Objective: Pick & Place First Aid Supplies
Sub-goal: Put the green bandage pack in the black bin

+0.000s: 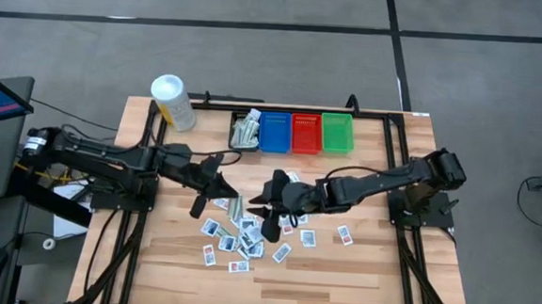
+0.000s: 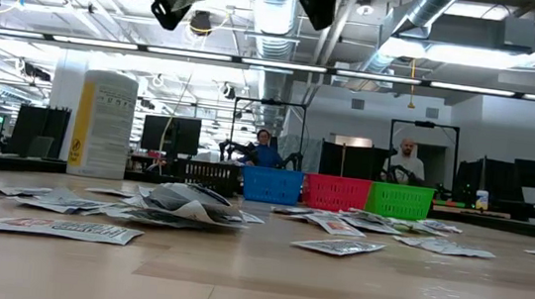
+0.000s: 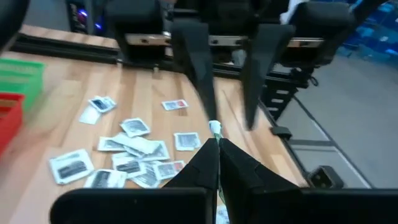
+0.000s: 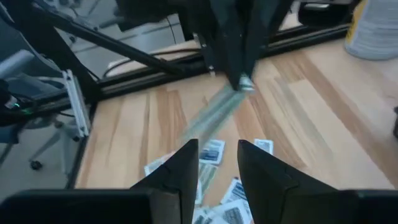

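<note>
Several first aid supplies, small white packets (image 1: 242,235), lie scattered on the wooden table's middle. My left gripper (image 1: 220,187) hovers above their left side, shut on one packet (image 4: 214,115). My right gripper (image 1: 264,208) hovers close by on the right, facing the left one. Its fingers (image 4: 186,165) are open with nothing between them. In the left wrist view the right gripper's two fingers (image 3: 194,62) stand apart just beyond the held packet. My left gripper (image 3: 217,149) pinches one packet by an end (image 3: 214,129) between its two fingertips. The fingers point toward the table's right, slanting slightly down. The packet (image 4: 214,115) hangs slanted below the fingertips, clear of the table.
At the far edge stand a black bin (image 1: 246,132) with packets in it, a blue bin (image 1: 274,131), a red bin (image 1: 306,132) and a green bin (image 1: 336,133). A white tub (image 1: 173,102) stands at the far left. Bare wood lies toward the near edge.
</note>
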